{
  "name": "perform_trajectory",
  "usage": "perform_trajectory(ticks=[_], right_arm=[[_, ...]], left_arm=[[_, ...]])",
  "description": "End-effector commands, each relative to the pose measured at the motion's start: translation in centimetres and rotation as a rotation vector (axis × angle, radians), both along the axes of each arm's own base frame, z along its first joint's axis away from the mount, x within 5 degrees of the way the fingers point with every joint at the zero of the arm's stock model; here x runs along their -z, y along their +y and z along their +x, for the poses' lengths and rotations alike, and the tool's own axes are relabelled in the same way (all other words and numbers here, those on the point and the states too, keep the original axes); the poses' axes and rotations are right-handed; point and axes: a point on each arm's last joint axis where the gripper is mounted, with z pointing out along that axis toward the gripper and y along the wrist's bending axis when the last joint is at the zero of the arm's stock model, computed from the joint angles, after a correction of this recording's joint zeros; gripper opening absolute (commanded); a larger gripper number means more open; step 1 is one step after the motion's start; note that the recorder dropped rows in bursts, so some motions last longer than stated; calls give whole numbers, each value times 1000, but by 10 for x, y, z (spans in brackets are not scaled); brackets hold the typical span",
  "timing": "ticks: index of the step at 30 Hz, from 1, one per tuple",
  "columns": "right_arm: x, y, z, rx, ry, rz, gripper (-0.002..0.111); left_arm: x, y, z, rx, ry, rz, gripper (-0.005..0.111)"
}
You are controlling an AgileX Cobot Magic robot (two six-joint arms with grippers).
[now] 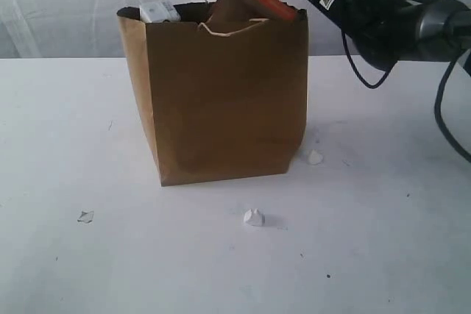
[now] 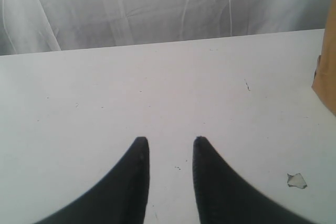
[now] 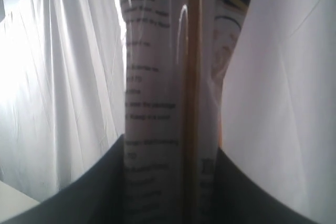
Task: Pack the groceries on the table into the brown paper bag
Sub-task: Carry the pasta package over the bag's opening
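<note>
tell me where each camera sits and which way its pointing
Exterior view: off the arms, slightly above the table, facing the brown paper bag and curtain; the right arm reaches over the bag.
Left wrist view: on its wrist, looking along the table past the open left tool; the bag's edge shows.
Right wrist view: on its wrist, facing the curtain; the right tool is shut on the long packet.
Shared: exterior and left wrist both catch bag and table.

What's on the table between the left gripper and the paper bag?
Only white table with a small dark scuff and a small paper scrap separates the left gripper from the brown paper bag, as the left wrist view shows.
</note>
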Motion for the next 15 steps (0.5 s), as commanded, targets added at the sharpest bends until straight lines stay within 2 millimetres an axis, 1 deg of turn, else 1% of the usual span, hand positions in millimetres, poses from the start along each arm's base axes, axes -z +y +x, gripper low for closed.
perform_trajectory(ticks=[1, 4, 6, 12, 15], right_arm=[[19, 5, -1, 22, 47, -153, 0], [23, 2, 3, 76, 86, -223, 0], [23, 1, 3, 109, 82, -275, 0], [10, -1, -1, 128, 55, -322, 0], [7, -2, -6, 128, 57, -328, 0]], left_arm=[[1, 0, 0, -4, -3, -11, 35], [1, 0, 0, -4, -3, -9, 35], [1, 0, 0, -4, -3, -9, 35], [1, 0, 0, -4, -3, -9, 35], [1, 0, 0, -4, -3, -9, 35]])
